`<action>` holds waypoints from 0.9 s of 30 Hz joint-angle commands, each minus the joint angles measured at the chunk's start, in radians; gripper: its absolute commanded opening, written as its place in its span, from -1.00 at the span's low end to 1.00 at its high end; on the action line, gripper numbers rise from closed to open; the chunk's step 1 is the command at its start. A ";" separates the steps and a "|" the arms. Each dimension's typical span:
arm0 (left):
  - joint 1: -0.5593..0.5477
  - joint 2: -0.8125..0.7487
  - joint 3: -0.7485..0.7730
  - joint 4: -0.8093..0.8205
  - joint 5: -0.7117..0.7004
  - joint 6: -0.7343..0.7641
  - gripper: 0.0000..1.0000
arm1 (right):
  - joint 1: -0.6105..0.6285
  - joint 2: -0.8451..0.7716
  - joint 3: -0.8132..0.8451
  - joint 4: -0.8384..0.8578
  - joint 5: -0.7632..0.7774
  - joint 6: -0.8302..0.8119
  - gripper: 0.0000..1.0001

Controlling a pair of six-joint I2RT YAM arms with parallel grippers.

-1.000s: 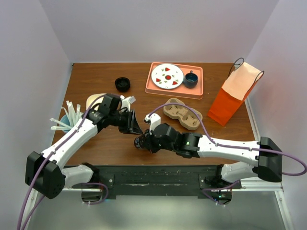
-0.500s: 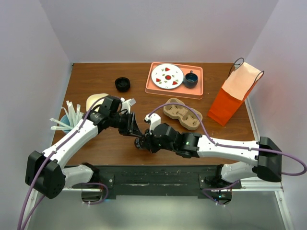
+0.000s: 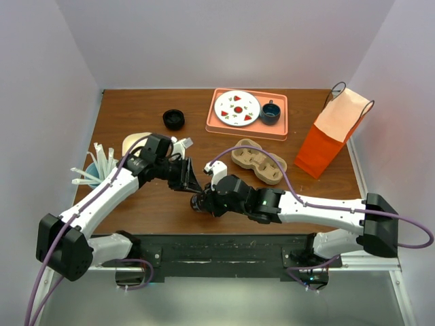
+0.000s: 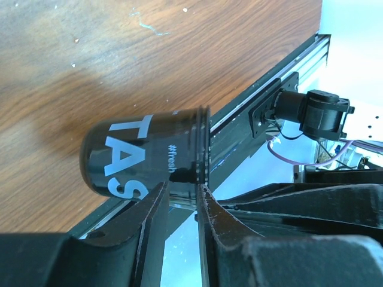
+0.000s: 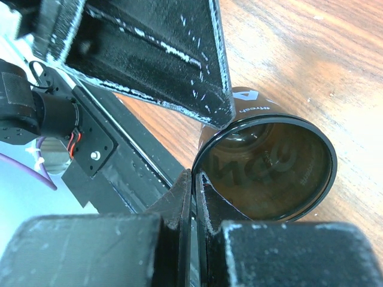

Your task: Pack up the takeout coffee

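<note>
The takeout coffee cup [image 4: 143, 155] is dark with white lettering and hangs on its side just above the table's front edge. It has no lid, and its open mouth [image 5: 269, 167] faces the right wrist camera. My right gripper [image 5: 194, 174] is shut on the cup's rim wall, one finger inside and one outside. My left gripper [image 4: 181, 186] stands narrowly open with its tips against the cup's side by the rim and clamps nothing. In the top view the cup [image 3: 198, 202] sits between the left gripper [image 3: 192, 183] and the right gripper [image 3: 202, 201].
A cardboard cup carrier [image 3: 257, 161] lies mid-table and an orange paper bag [image 3: 333, 136] stands at the right. A pink tray [image 3: 212, 122] at the back holds a plate and a blue mug [image 3: 270, 113]. A black disc [image 3: 174, 119] and a straw holder [image 3: 95, 173] are on the left.
The left gripper has stayed almost still, beside the cup. The right arm has stayed still with the cup still held.
</note>
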 commanded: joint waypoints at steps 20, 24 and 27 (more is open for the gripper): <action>0.005 -0.001 -0.013 0.035 0.063 -0.011 -0.43 | -0.009 -0.010 0.033 0.040 0.024 0.006 -1.00; 0.005 0.000 -0.023 0.038 0.064 -0.014 -0.45 | -0.011 -0.004 0.034 0.045 0.021 0.006 -1.00; 0.005 0.000 -0.022 0.032 0.055 -0.013 -0.46 | -0.011 -0.004 0.033 0.049 0.019 0.006 -1.00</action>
